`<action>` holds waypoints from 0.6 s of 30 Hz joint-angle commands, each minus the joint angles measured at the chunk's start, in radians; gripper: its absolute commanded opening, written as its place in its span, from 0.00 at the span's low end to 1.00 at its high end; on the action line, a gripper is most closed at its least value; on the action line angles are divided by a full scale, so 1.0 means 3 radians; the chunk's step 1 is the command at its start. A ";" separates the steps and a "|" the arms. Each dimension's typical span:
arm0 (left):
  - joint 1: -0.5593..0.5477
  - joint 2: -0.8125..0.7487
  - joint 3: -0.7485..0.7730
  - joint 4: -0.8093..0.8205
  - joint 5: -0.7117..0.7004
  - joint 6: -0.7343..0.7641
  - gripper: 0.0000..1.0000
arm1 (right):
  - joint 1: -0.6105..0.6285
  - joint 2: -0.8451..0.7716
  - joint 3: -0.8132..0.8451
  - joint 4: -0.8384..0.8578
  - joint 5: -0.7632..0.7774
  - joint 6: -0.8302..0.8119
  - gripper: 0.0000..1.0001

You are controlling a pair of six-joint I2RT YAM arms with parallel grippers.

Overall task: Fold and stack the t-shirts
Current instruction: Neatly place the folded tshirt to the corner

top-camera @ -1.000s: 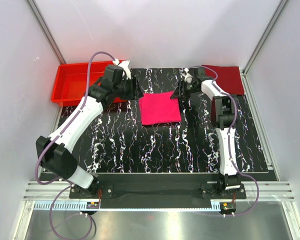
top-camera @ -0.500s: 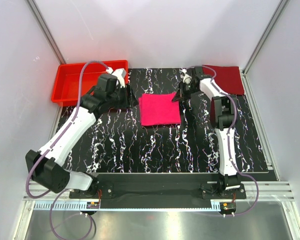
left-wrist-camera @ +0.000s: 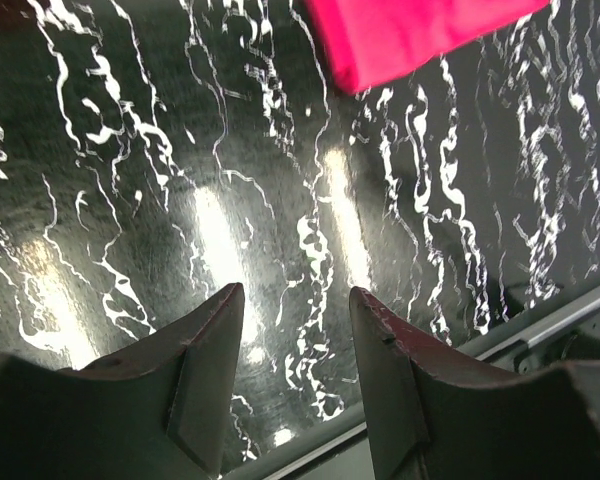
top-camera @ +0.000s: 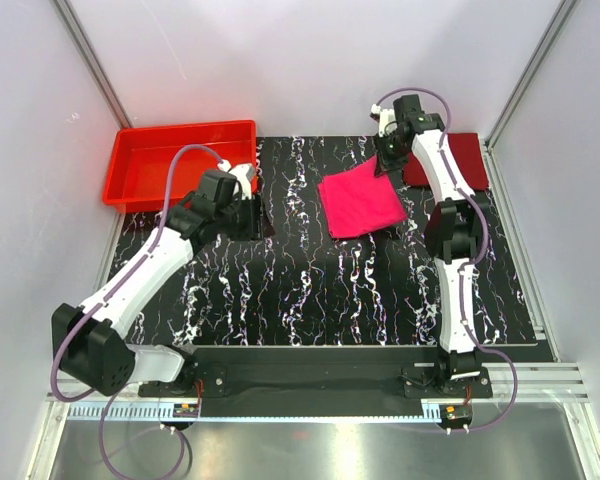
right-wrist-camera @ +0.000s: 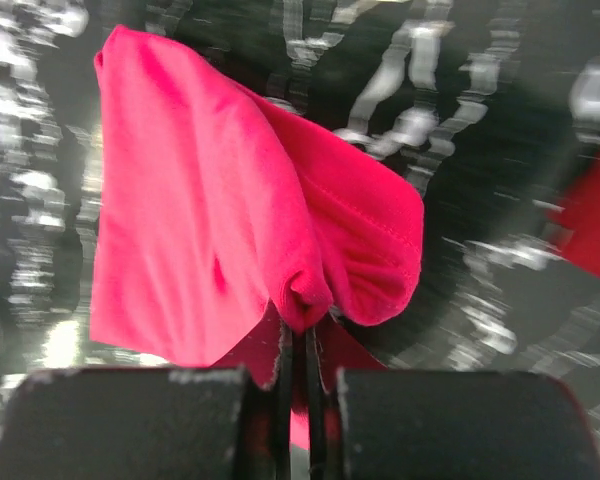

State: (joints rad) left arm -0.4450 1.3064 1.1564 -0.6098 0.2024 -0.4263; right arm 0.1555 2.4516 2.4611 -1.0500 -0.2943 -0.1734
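2 shirts – R gripper pinches pink shirt, maroon shirt lies flat; L gripper spread, empty.

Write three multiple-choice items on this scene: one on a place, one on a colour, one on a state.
1. Where does the maroon t-shirt lie?
A. far right corner of the table
B. near edge, by the arm bases
C. middle of the table

2. What colour is the held t-shirt in the right gripper?
A. white
B. magenta-pink
C. blue

3. The left gripper is
A. shut on cloth
B. shut on nothing
C. open, empty

Answers: 1 A, it shows beside the right arm at the far right. 2 B, the right wrist view shows pink cloth pinched there. 3 C, its fingers stand apart over bare table.
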 commanded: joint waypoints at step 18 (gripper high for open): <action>0.0006 0.0400 -0.0189 0.0371 0.0379 0.0107 0.49 | -0.0395 -0.0425 0.0474 0.0825 0.1477 -0.1242 0.00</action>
State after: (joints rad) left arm -0.4450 1.4105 1.0962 -0.5522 0.2836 -0.3965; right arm 0.0505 2.3955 2.5546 -0.9329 0.1055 -0.4980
